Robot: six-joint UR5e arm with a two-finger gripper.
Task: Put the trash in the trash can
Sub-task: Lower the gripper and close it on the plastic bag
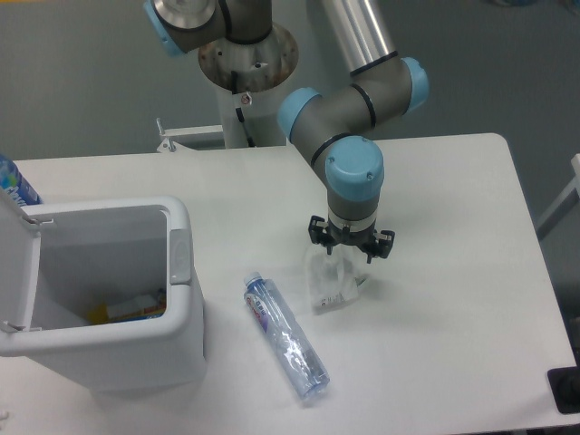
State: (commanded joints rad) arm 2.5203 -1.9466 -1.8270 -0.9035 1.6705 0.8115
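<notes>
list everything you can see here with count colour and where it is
crumpled plastic wrapper: 1, clear-whitish, table centre, directly under the gripper
water bottle: 1, clear with blue-and-red label, lying on the table between the bin and the wrapper
trash can: 1, white, front left of the table, lid open, yellow and white items inside
blue-wrapped bottle: 1, bright blue, far left edge behind the bin, mostly cut off
table: 1, white, fills most of the view
black object: 1, lower right edge, too cut off to identify
robot arm: 1, grey with light blue joint caps, mounted behind the table
gripper: 1, black, over the wrapper

Blue-wrapped bottle [13, 185] on white table [453, 344]
</notes>
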